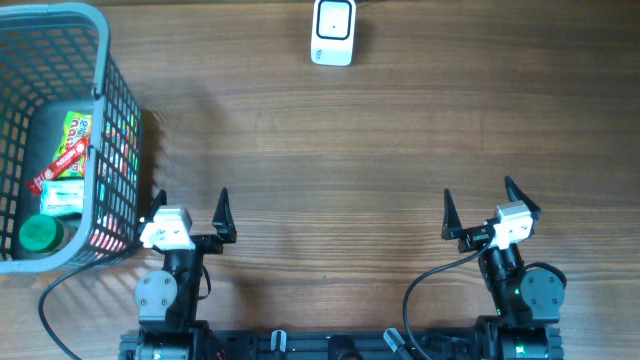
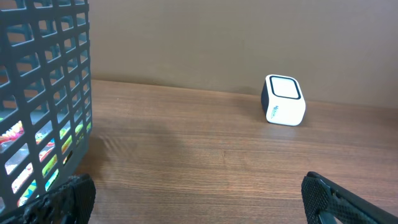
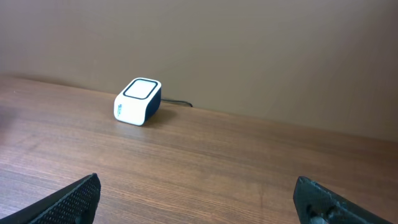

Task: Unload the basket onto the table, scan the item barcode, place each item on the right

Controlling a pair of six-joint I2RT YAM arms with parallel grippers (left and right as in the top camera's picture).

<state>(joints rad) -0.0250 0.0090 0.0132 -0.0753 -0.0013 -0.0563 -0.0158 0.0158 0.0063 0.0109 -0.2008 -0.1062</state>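
A white barcode scanner (image 1: 333, 32) with a dark glass face stands at the far middle of the wooden table; it also shows in the left wrist view (image 2: 285, 101) and the right wrist view (image 3: 138, 101). Items lie inside a grey mesh basket (image 1: 102, 60) at the far left: a colourful candy pack (image 1: 76, 140), a red bar (image 1: 58, 168), a white box (image 1: 62, 196) and a green-capped bottle (image 1: 40, 234). My left gripper (image 1: 190, 205) (image 2: 199, 199) is open beside the basket's right wall. My right gripper (image 1: 479, 195) (image 3: 199, 199) is open over bare wood.
The basket wall (image 2: 43, 93) rises close on the left of the left gripper. A thin cable (image 3: 180, 103) runs from the scanner toward the brown wall behind the table. Black cables trail from both arm bases at the near edge.
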